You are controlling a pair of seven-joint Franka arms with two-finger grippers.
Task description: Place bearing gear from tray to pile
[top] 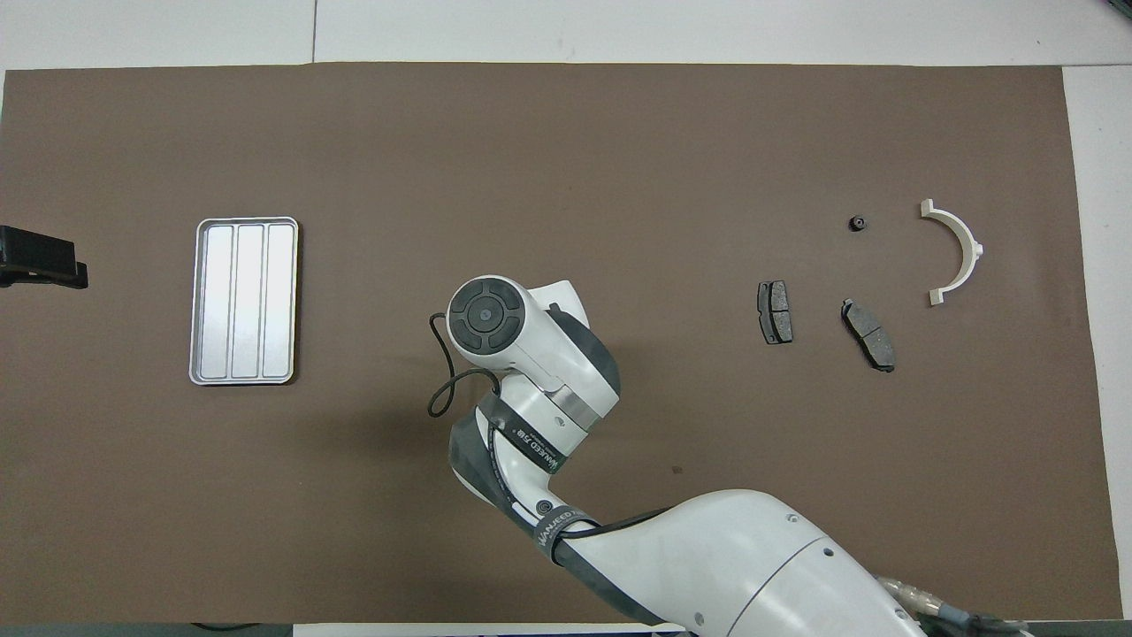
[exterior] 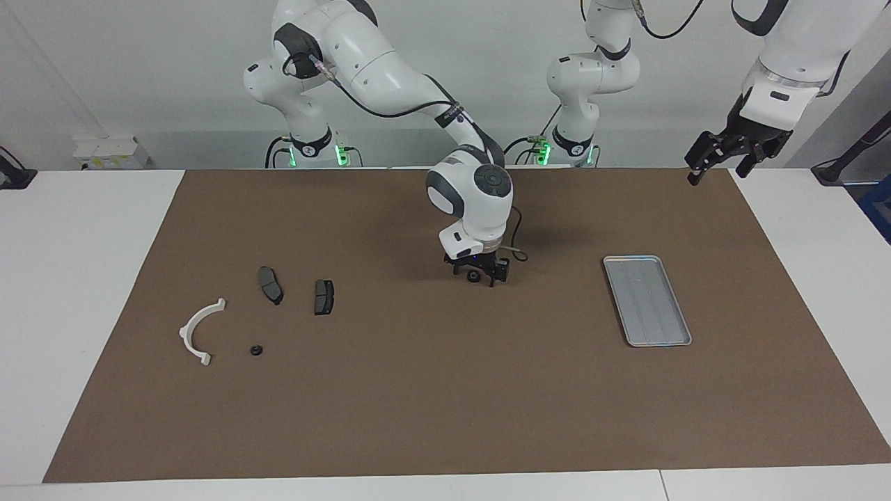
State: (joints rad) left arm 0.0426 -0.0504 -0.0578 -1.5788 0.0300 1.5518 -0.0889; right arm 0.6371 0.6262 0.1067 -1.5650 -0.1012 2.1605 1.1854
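- From my station I see the right gripper low over the middle of the brown mat, between the tray and the pile, fingers pointing down.
- A small dark bearing gear sits between its fingers; whether they press on it or it rests on the mat I cannot tell, since the overhead view has the wrist covering it.
- The ridged silver tray lies toward the left arm's end of the table, and I see nothing in it.
- The pile is toward the right arm's end: a white semicircular bracket, two dark grey brake pads nearer to the robots than it, and a second small dark gear just beside the bracket.
- The left gripper hangs raised over the mat's edge at its own end, well apart from the tray, jaws spread and holding nothing; that arm waits.
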